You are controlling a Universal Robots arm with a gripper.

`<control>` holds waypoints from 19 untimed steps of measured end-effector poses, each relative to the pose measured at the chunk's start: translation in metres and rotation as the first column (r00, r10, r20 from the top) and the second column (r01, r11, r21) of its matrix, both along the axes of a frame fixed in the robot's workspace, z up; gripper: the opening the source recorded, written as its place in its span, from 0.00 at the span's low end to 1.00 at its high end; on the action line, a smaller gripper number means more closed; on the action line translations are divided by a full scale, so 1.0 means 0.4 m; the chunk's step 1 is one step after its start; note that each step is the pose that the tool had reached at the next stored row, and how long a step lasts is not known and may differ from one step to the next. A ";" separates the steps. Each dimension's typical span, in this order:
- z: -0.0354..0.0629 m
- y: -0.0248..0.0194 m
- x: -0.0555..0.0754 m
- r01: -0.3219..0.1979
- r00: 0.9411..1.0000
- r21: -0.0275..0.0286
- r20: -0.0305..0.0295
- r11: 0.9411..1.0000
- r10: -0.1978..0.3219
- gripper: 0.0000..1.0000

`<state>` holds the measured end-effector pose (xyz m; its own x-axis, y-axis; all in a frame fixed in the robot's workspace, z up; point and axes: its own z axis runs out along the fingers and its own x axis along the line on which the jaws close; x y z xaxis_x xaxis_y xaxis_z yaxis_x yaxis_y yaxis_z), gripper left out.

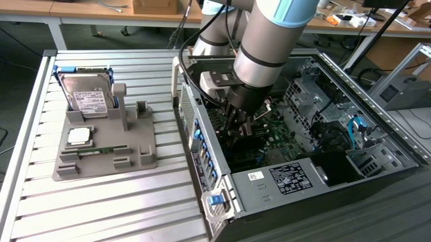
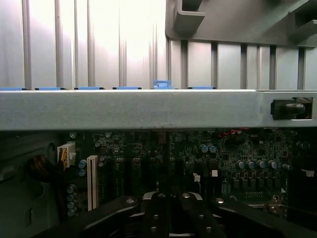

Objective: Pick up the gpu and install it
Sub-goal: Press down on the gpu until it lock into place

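Hovering low over the motherboard [image 1: 283,133] in the case [image 1: 249,199], the gripper [image 1: 235,128] is pinched shut. I judge this the install step. I cannot make out the gpu beneath it, at 3 o'clock from the tray [image 1: 145,156]. Seating calls for square slot alignment.

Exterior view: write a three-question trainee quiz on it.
1. True or false: the gripper is down inside the open computer case.
2. The hard drive stands in: A) the grey holder; B) the computer case; C) the gripper.
3. Fill in: the memory stick lying in the grey holder is coloured ____.
Key: 1 true; 2 A; 3 green.
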<state>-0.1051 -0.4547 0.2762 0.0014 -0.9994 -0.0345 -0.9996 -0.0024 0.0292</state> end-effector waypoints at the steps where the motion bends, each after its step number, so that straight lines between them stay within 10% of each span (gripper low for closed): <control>1: -0.002 0.000 0.000 0.000 1.000 0.001 0.000 1.000 0.000 0.11; 16: -0.016 -0.002 -0.001 0.000 1.000 0.010 -0.004 1.000 0.000 0.11; 19: -0.018 -0.001 0.000 0.000 1.000 0.021 -0.002 1.000 0.000 0.11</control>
<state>-0.1051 -0.4553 0.2691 0.0013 -0.9985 -0.0553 -0.9995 -0.0030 0.0309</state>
